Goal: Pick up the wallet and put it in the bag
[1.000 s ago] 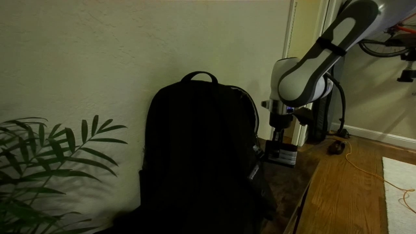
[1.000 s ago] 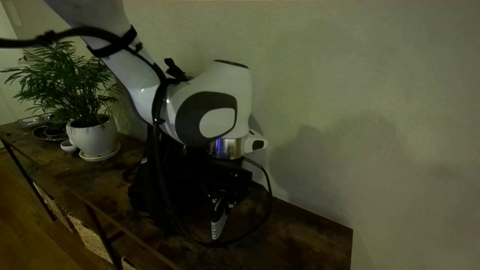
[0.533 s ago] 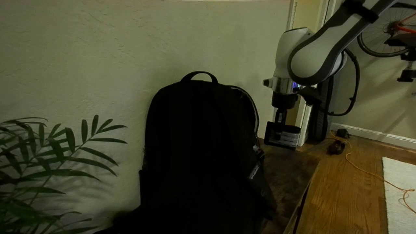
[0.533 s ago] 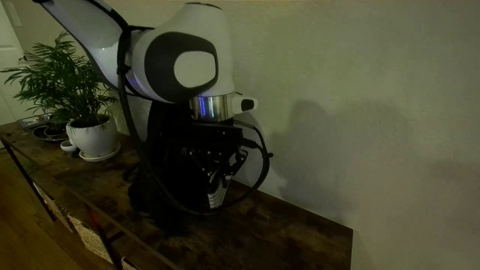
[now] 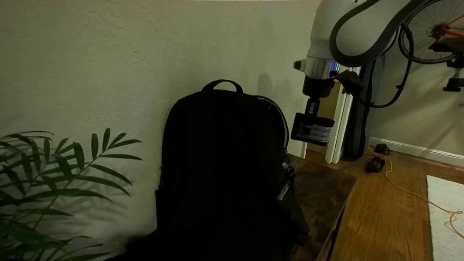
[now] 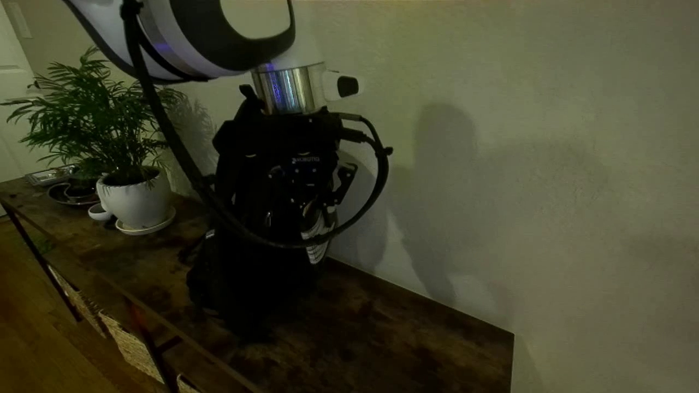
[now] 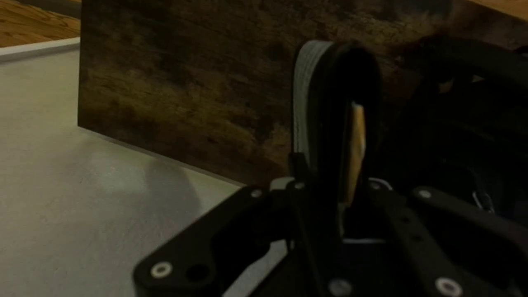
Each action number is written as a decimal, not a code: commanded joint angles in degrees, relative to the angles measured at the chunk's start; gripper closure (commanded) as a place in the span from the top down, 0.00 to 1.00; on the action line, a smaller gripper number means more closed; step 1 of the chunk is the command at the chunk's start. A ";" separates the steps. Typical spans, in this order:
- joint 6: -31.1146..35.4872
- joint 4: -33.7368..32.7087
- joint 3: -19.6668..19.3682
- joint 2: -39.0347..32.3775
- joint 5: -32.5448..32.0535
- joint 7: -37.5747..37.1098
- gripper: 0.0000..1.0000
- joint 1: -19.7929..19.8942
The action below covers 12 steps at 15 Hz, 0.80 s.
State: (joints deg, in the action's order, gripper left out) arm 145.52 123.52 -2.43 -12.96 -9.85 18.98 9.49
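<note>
Black with a pale ribbed patch, the wallet [image 5: 319,132] hangs from my hand [image 7: 336,175], which is most of the way closed and pinches the wallet's thickness. Over the last second I have climbed, and the wallet has come up with me; it is now well above the tabletop [image 6: 371,338]. I take that to mean the grip is sound, the picking-up is done and the placing is still ahead.

In an exterior view, the wallet appears just beside the upper flank of the backpack [image 5: 224,177], its lower edge below the loop handle [image 5: 223,84]. How far apart they are in depth, I cannot tell. A pale-edged seam [image 5: 284,121] runs down that flank, but whether the backpack gapes there is lost in the dark.

I probably need more height before moving across, or I would push into the fabric. The wall [image 6: 491,218] limits me behind; the tabletop runs on past the backpack to a corner, giving room to back off. My looped cable [image 6: 385,174] could snag the handle.
</note>
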 commanded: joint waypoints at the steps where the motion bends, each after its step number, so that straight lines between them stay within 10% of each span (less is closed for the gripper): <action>1: -2.46 1.98 -0.86 5.81 -1.46 -2.00 0.05 -2.06; 12: -3.96 -1.08 -0.24 9.93 -2.94 -1.05 0.05 -4.34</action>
State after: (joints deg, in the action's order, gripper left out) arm 143.80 122.46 -2.35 -4.88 -11.71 18.72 6.22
